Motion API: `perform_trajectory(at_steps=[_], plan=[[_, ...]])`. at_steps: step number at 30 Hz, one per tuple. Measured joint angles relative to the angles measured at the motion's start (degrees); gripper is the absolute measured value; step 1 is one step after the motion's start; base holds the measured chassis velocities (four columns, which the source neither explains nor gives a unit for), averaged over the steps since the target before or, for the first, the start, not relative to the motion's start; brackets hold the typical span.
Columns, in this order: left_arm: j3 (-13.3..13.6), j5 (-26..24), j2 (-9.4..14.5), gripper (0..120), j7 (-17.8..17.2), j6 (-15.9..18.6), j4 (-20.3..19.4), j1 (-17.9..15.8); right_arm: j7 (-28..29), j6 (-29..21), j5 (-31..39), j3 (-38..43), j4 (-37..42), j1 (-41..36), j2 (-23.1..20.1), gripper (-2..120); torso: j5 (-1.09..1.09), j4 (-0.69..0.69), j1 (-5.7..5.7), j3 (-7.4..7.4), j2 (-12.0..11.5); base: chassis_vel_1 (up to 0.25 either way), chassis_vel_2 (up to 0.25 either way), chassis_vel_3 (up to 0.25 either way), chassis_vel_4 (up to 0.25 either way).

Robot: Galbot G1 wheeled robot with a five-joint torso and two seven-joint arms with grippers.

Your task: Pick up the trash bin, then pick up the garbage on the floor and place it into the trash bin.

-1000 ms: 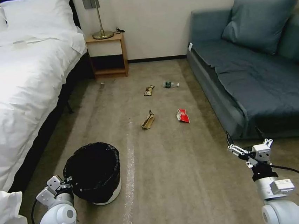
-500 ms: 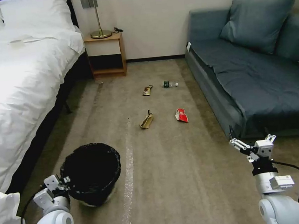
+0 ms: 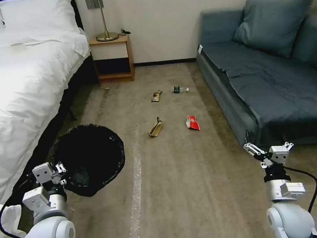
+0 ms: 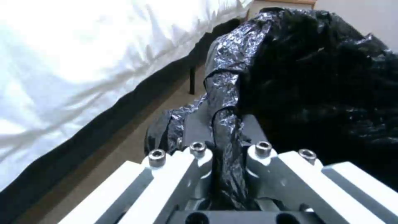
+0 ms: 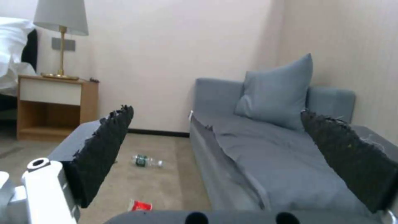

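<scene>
The trash bin [image 3: 89, 159] is held off the carpet beside the bed [image 3: 18, 95], its bag-covered rim pinched in the left gripper [image 4: 226, 137]. The right gripper [image 3: 268, 149] is held spread and empty near the sofa [image 3: 275, 85]. Still uncollected are the paper bag [image 3: 156, 127], red wrapper [image 3: 192, 122], snack wrapper [image 3: 156, 96] and bottle [image 3: 180, 90].

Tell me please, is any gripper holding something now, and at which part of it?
The left gripper holds the trash bin by its rim, shut on the black bag draped over it. The right gripper is open and holds nothing.
</scene>
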Motion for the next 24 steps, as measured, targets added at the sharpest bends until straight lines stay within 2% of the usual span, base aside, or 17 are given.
perform_trajectory(at_steps=[4,6,9,20,24], plan=[[-0.09,0.13,-0.20,4,-0.09,-0.36,0.25,0.15,0.51,2.34,-0.13,-0.86,-1.11,0.70,-0.37,100,0.00,0.00,0.00,0.00,0.00,0.000,0.000,0.000,0.000],[-0.23,0.11,-0.37,4,0.00,-0.56,0.45,0.23,2.50,5.31,-1.55,-1.89,-2.48,1.79,-0.59,100,0.00,0.01,0.00,0.00,0.00,0.000,0.000,0.000,0.000],[-0.34,0.08,-0.45,4,0.04,-0.70,0.69,0.26,3.85,6.15,-2.46,-2.68,-2.86,2.32,-0.62,100,0.01,0.01,0.00,0.00,0.00,0.000,0.000,0.000,0.000],[-1.07,0.06,-0.59,4,0.87,-1.62,2.03,0.45,2.35,6.99,-3.74,-3.79,-3.33,1.79,-0.32,100,0.00,0.00,0.00,0.00,0.00,0.000,0.000,0.000,0.000],[-0.98,0.08,-0.66,4,0.84,-1.63,2.09,0.41,2.89,5.44,-4.35,-3.79,-3.38,1.79,-0.22,100,0.00,0.00,0.00,0.00,0.00,0.000,0.000,0.000,0.000]])
